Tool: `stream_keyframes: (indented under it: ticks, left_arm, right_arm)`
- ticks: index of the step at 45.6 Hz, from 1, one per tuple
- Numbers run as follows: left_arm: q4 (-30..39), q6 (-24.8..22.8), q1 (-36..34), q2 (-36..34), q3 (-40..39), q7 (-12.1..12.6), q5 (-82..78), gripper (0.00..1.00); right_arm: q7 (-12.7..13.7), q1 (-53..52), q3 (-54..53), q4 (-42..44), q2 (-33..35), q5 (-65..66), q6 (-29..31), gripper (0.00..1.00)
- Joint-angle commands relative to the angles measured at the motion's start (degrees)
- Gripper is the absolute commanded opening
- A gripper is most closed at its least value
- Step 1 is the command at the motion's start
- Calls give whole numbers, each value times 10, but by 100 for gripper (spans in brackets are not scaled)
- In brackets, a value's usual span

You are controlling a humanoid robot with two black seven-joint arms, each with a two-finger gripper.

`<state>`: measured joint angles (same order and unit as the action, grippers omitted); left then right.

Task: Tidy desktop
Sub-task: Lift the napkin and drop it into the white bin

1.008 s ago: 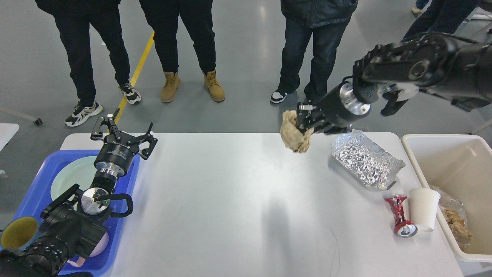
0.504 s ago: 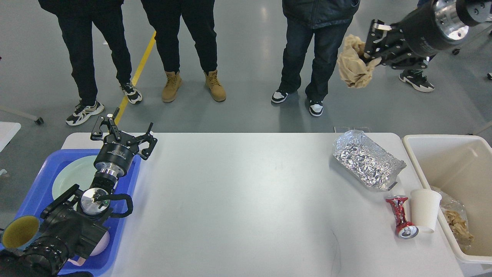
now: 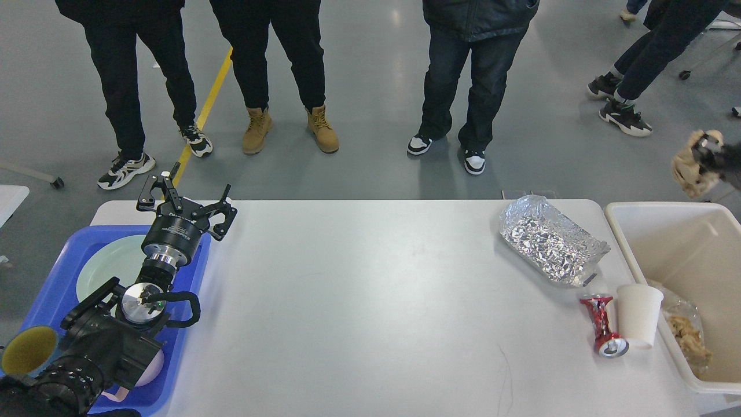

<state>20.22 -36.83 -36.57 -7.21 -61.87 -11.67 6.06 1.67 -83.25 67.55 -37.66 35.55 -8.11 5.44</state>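
The white desktop (image 3: 370, 301) fills the middle of the head view. On its right part lie a crumpled foil tray (image 3: 550, 240), a crushed red can (image 3: 602, 324) and a white paper cup (image 3: 638, 315). My right gripper (image 3: 705, 154) is at the right edge of the view, mostly cut off. It is shut on a crumpled brown paper (image 3: 688, 171), held in the air beyond the far edge of the cream bin (image 3: 666, 243). My left gripper (image 3: 185, 200) is open and empty above the far left corner of the desktop.
A blue tray (image 3: 52, 278) at the left holds a pale green plate (image 3: 110, 260) and a yellow-lined cup (image 3: 26, 350). The cream bin holds a plastic bag of scraps (image 3: 686, 339). Several people stand just beyond the far edge.
My right arm carried the brown paper through the air to the right, and now holds it up beyond the far edge of the cream bin. The left arm has not moved.
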Motion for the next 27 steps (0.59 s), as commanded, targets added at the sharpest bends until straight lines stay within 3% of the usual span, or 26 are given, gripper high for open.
stream_keyframes:
  ticks: [1, 6, 9, 12, 13, 27]
  left_arm:
    - [0, 0, 0, 0, 0, 0, 0, 96]
    - [0, 0, 0, 0, 0, 0, 0, 96]
    - [0, 0, 0, 0, 0, 0, 0, 96]
    - [0, 0, 0, 0, 0, 1, 0, 96]
    - [0, 0, 0, 0, 0, 1, 0, 96]
    - [0, 0, 0, 0, 0, 0, 0, 96]
  right_arm:
    - [0, 94, -8, 9, 8, 2, -134, 0]
    - [-1, 168, -8, 40, 7, 2, -176, 0]
    - [-1, 211, -14, 80, 0, 0, -180, 36]
    - [-1, 230, -28, 105, -1, 2, -183, 97]
    - [0, 236, -34, 112, -2, 2, -183, 100]
    - [-1, 288, -74, 118, -7, 1, -179, 100]
